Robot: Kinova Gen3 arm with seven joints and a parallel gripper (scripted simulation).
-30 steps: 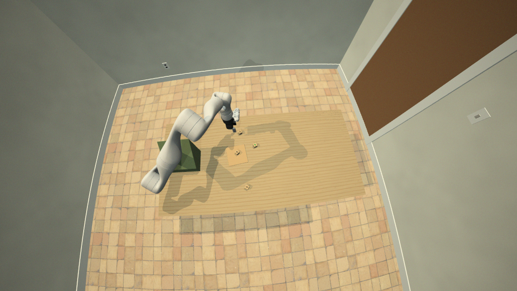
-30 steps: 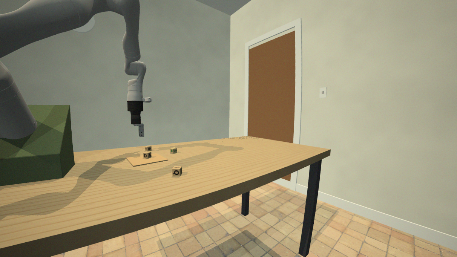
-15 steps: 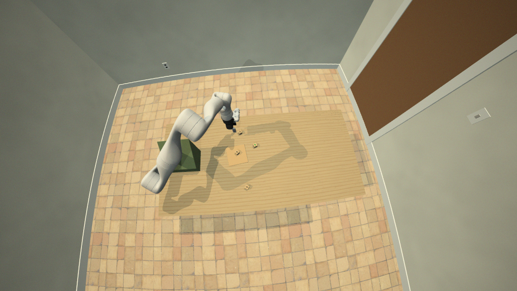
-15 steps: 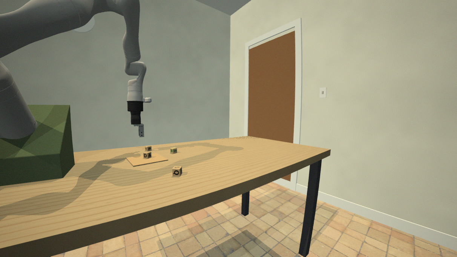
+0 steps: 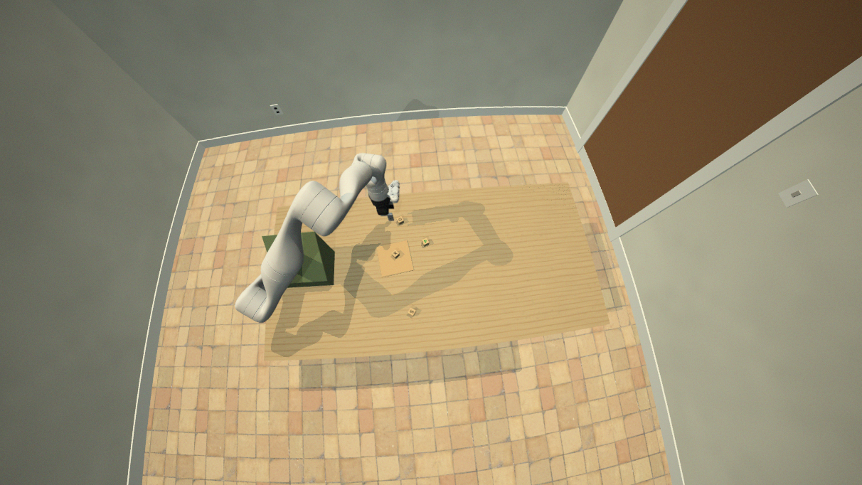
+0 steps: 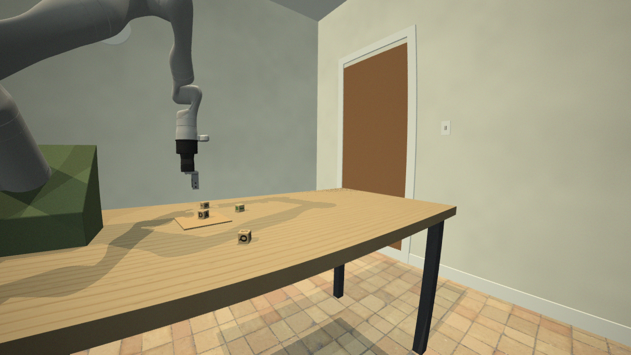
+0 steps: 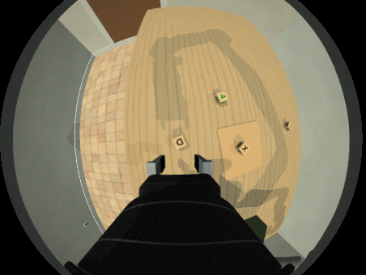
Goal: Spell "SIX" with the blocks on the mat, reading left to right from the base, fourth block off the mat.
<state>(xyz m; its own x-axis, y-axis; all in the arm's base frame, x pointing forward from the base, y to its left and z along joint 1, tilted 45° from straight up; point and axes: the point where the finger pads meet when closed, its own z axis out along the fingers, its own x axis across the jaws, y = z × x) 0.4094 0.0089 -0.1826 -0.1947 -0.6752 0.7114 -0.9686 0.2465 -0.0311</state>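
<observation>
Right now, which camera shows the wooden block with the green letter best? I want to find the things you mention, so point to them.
The wrist view: the wooden block with the green markings (image 5: 425, 242) (image 6: 239, 207) (image 7: 221, 97) appears unobstructed, its green top mark clearest. The top view shows it tiny; the exterior view mainly shows its sides.
</observation>
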